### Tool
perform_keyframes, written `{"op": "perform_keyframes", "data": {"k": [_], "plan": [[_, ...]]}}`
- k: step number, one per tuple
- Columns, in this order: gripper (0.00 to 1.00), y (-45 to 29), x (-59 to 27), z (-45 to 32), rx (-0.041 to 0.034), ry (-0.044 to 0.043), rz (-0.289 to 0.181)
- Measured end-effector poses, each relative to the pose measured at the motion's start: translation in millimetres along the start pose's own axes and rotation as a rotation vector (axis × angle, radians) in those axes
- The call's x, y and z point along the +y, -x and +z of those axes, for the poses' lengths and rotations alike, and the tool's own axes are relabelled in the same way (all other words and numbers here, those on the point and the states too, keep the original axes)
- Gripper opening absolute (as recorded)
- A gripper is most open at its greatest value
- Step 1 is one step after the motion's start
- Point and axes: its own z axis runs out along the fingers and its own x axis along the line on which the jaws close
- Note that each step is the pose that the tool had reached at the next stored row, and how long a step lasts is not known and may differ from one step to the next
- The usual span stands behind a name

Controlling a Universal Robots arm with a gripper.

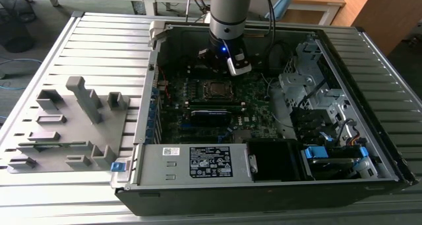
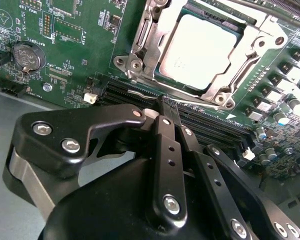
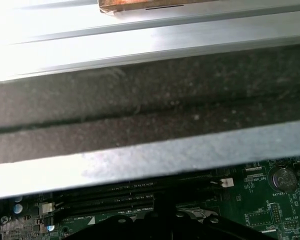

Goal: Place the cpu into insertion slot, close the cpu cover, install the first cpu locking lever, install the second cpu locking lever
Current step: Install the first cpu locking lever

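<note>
My gripper [image 2: 169, 113], black fingers drawn close together with nothing between them, hangs low inside an open computer case [image 1: 153, 42], its tip just over the long black memory slots [image 2: 124, 93] that run beside the insertion slot [image 1: 214, 89]. In the second wrist view the cpu [image 2: 197, 50], dull silver-grey, lies flat in that socket, and the cpu cover [image 2: 144, 41] sits down around it as a silvery frame, its cut-out middle showing the chip's top. Whether the locking levers are latched, I cannot tell. The green motherboard [image 2: 80, 47] spreads out from the socket, with a round coin battery [image 2: 28, 56] well apart from the chip. In the first wrist view the same battery [image 3: 282, 177] shows past a pale metal edge of the case. In the exterior view my arm comes down from above into the case's far half, the gripper [image 1: 226, 68] just beyond the socket. Along the case's near edge lies a grey power supply [image 1: 191, 163] with a white label. The case rests on a ribbed metal table [image 1: 99, 42], and on the exterior view's left stands a grey fixture [image 1: 66, 126] of blocks and recesses.
</note>
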Motion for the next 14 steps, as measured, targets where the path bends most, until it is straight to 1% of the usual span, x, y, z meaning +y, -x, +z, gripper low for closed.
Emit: {"op": "perform_keyframes", "data": {"k": [6,14], "plan": [[0.10,-0.4,0.0,0.0,-0.0028,-0.0002,0.014],[0.10,-2.9,-0.3,-0.1,-0.0039,-0.0004,0.019]]}}
